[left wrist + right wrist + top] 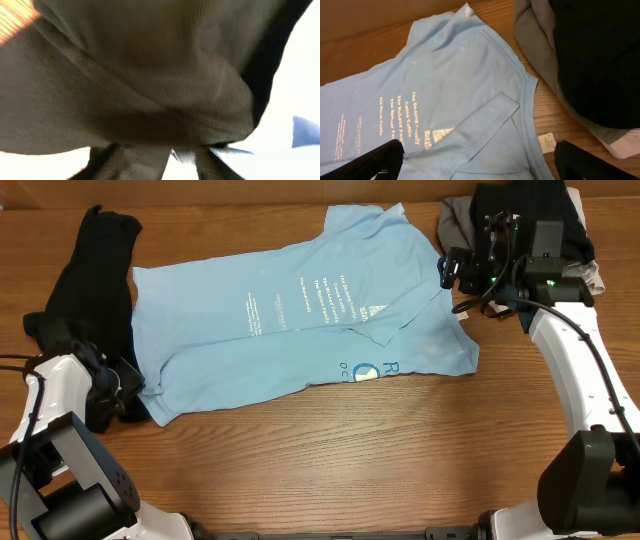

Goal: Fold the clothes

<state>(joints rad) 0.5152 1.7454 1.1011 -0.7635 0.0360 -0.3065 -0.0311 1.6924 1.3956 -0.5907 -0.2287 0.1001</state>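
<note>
Your light blue T-shirt (pixel 300 320) lies flat across the middle of the bench (pixel 350 450), one sleeve turned in, probably mid-fold. At its 3 o'clock edge, by the collar, your right pincer (pixel 448 272) hovers released, fingers wide, arm reaching in from 4 o'clock. At 9 o'clock your left pincer (pixel 118 385) is buried in a black garment (pixel 95 280); I cannot tell its grip. A grey and black pile (pixel 460 220) sits at 1 o'clock.
</note>
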